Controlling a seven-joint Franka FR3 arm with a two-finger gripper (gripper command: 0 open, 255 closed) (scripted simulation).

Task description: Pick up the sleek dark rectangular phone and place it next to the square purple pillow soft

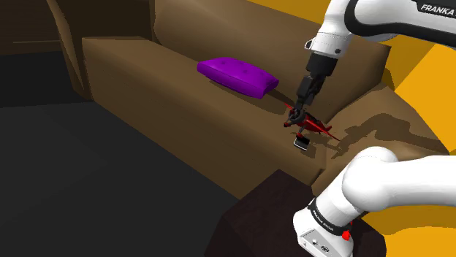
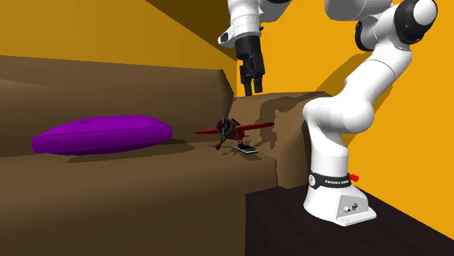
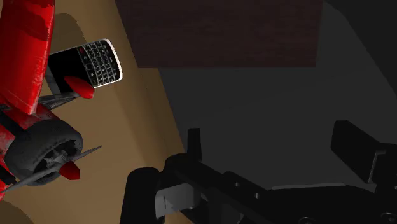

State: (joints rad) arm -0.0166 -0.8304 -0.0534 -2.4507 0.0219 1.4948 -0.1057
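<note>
The dark phone (image 1: 300,142) with a small keyboard lies flat on the brown sofa seat (image 1: 183,95), near its front edge and the armrest. Part of it sits under the wing of a red toy plane (image 1: 313,124). The purple pillow (image 1: 237,77) rests farther along the seat, against the backrest. My gripper (image 1: 300,109) hangs open above the plane and phone, touching neither. From the second exterior view the phone (image 2: 247,150) lies just in front of the plane (image 2: 233,131), the gripper (image 2: 252,89) above them and the pillow (image 2: 102,134) to the left. In the wrist view the phone (image 3: 89,63) lies off to one side of the gripper (image 3: 273,153), whose fingers hold nothing.
The red plane (image 3: 25,95) with its black propeller stands right beside the phone. The sofa's armrest (image 2: 291,109) rises close behind them, and the backrest (image 1: 219,36) runs behind the pillow. Bare seat lies between plane and pillow. Below the seat edge is dark floor (image 1: 88,168).
</note>
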